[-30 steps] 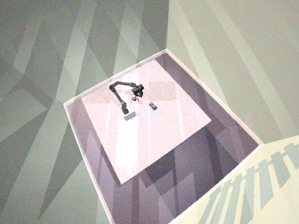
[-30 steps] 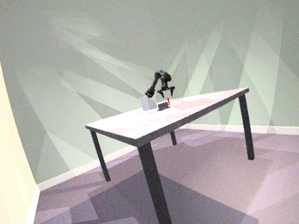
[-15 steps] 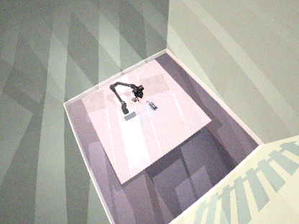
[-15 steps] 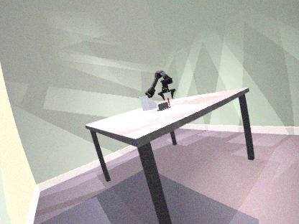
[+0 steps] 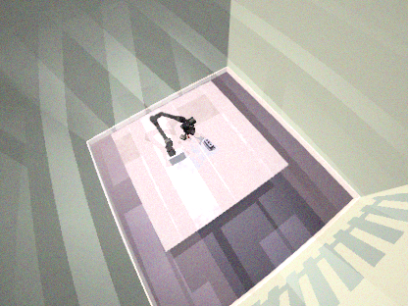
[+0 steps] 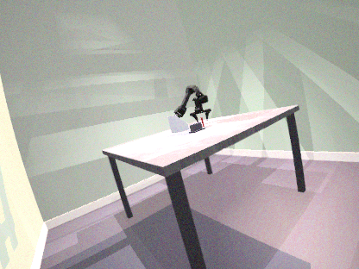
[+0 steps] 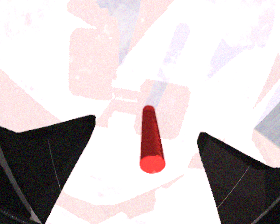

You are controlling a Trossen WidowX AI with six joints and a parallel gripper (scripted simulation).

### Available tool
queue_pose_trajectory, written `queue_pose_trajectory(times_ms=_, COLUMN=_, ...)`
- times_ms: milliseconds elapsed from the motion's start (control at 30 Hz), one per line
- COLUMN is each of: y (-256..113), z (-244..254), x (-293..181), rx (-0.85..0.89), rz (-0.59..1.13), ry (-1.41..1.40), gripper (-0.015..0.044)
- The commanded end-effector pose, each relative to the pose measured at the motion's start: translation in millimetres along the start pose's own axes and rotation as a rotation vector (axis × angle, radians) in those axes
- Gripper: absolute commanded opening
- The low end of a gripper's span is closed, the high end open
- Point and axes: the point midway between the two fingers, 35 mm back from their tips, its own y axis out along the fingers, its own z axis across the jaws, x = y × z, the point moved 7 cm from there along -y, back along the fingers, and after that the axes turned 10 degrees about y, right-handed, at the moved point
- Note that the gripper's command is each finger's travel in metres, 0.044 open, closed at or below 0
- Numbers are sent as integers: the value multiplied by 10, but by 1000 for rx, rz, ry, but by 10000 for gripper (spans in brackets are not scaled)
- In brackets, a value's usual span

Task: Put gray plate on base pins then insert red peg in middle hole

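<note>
The red peg (image 6: 202, 121) (image 7: 151, 140) stands upright on the table. In the wrist view its bright round end faces the camera, between the two black fingers and clear of both. My gripper (image 6: 203, 118) (image 7: 148, 129) is open and empty, pointing down above the peg. The gray plate (image 5: 209, 143) (image 6: 196, 127) is beside the gripper, on the base; it looks flat, with its holes facing up. The base shows only as a thin dark edge under the plate in the exterior view, and its pins cannot be made out.
A larger gray block (image 5: 178, 159) (image 6: 177, 124) stands by the foot of the arm, to the side of the plate. The table (image 5: 235, 175) (image 6: 155, 158) carries pale patches of light and shadow. The corner of a gray thing shows at the wrist view's right edge.
</note>
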Motion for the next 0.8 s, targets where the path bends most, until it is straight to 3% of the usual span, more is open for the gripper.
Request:
queue_pose_trajectory(times_ms=0, y=16, z=-11, x=-2, rx=-2, rz=6, ry=7, gripper=309)
queue_pose_trajectory(times_ms=367, y=16, z=-11, x=-2, rx=-2, rz=6, ry=7, gripper=20)
queue_pose_trajectory(times_ms=767, y=11, z=-10, x=-1, rx=-2, rz=6, ry=7, gripper=0)
